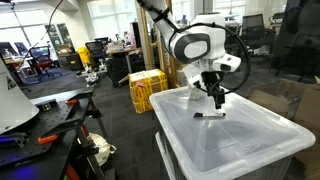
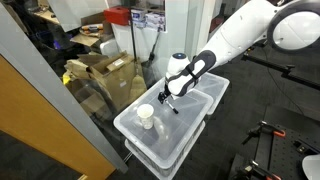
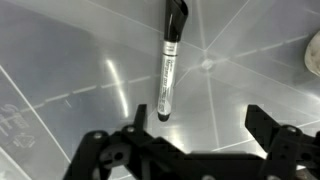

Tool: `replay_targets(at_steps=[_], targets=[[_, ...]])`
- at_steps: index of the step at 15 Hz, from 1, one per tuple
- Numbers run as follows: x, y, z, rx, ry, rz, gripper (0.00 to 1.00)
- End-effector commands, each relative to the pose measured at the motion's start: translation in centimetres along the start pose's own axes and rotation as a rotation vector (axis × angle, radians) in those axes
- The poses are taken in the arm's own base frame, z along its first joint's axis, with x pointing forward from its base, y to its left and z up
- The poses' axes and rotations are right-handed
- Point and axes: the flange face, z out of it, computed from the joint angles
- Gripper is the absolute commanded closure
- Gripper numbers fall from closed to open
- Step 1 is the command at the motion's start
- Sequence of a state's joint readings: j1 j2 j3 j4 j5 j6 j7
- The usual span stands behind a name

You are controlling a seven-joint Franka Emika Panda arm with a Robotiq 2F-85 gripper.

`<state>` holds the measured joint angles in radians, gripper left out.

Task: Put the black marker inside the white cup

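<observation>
One white robot arm (image 2: 240, 40) reaches from the far right down over the work surface. One clear plastic bin (image 1: 240, 145) carries the work on its ribbed, translucent lid; in an exterior view (image 2: 185, 135) a second lid edge shows just below it, so the bins may be stacked.

Surroundings: brown cardboard boxes (image 2: 105, 75) far left behind the glass, and a yellow crate (image 1: 148, 90) on the floor left of the bin. No print is readable on either.

Gripper (image 1: 215, 98): hangs just above the lid, clear of it. In the wrist view its jaws stand wide apart with nothing between them, one black finger on each side of the marker's near end (image 3: 192, 128).

White cup (image 2: 146, 116): upright on the lid's near-left part, well apart from the gripper. Side markings are too small to read. Only its rim edge shows at the right border of the wrist view (image 3: 314, 55).

Black marker (image 3: 170, 60): lies flat on the lid under the gripper, outside the cup, with its black cap at the far end. The barrel carries a pale label; its print is blurred and illegible. In both exterior views it is a thin line (image 1: 210, 115).
</observation>
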<state>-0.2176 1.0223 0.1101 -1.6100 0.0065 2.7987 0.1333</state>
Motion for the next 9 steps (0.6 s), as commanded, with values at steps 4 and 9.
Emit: replay_targets(at_steps=[4,9], targets=[[-0.2,-0.8,2.0,-0.015,-0.048,-0.022,0.0],[-0.5,-0.8,2.9,-0.028,-0.056,-0.021,0.0]])
